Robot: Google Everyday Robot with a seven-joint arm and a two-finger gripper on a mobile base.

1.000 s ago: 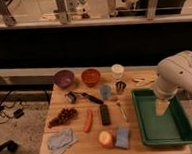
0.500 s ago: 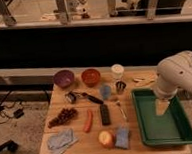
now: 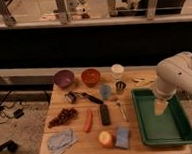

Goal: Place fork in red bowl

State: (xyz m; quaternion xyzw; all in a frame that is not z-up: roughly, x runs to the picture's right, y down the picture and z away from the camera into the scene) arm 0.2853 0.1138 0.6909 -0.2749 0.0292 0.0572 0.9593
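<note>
The fork (image 3: 121, 109) is a thin silvery piece lying on the wooden table, just right of the black rectangular bar (image 3: 105, 114) and left of the green tray. The red bowl (image 3: 91, 77) stands at the back of the table, next to the purple bowl (image 3: 63, 78). My gripper (image 3: 160, 106) hangs from the white arm over the green tray (image 3: 180, 130), well to the right of the fork and apart from it.
A black-handled utensil (image 3: 84, 97), a blue cup (image 3: 105, 92), a white cup (image 3: 117, 71), a small metal cup (image 3: 121, 86), grapes (image 3: 62, 116), a carrot (image 3: 88, 120), an apple (image 3: 105, 138), a blue sponge (image 3: 122, 137), a cloth (image 3: 62, 139) and wooden sticks (image 3: 142, 80) lie on the table.
</note>
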